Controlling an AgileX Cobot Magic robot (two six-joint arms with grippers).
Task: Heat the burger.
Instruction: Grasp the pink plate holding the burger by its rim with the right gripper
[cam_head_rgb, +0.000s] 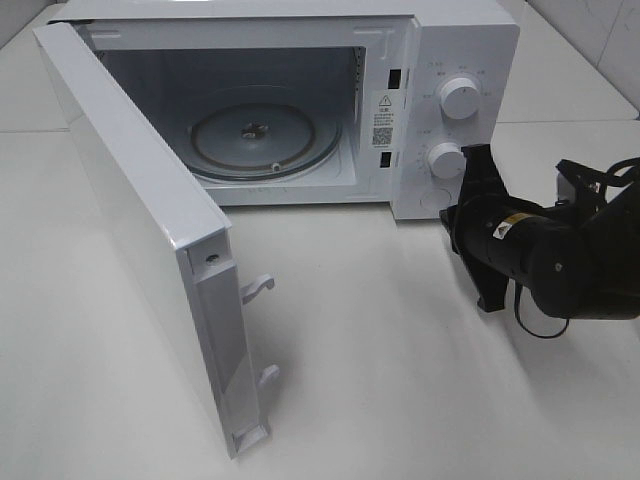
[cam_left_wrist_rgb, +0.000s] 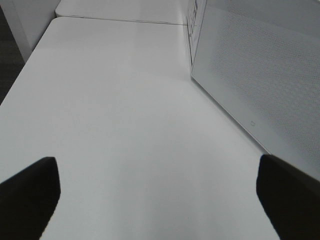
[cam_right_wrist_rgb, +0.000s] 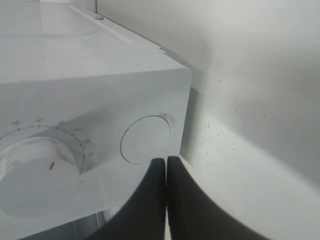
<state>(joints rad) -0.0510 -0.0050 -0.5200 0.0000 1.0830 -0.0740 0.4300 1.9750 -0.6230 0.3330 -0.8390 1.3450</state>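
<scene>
From above, the microwave (cam_head_rgb: 450, 60) has its door (cam_head_rgb: 130, 230) open and its turntable (cam_head_rgb: 265, 140) bare, with the right gripper (cam_head_rgb: 450, 215) closed at 3 o'clock by the panel and no burger in sight. The left wrist view shows the left gripper (cam_left_wrist_rgb: 157, 165) spread wide over the counter (cam_left_wrist_rgb: 125, 100), and the right wrist view shows closed tips at the round button (cam_right_wrist_rgb: 146, 139). I'd expect the burger to be light and squashy, best pinched gently across its sides.

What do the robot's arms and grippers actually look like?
The right arm is black and rounded, with a small yellowish label and a thin black cable looping beneath. Both the right gripper and left gripper have black fingers.
</scene>
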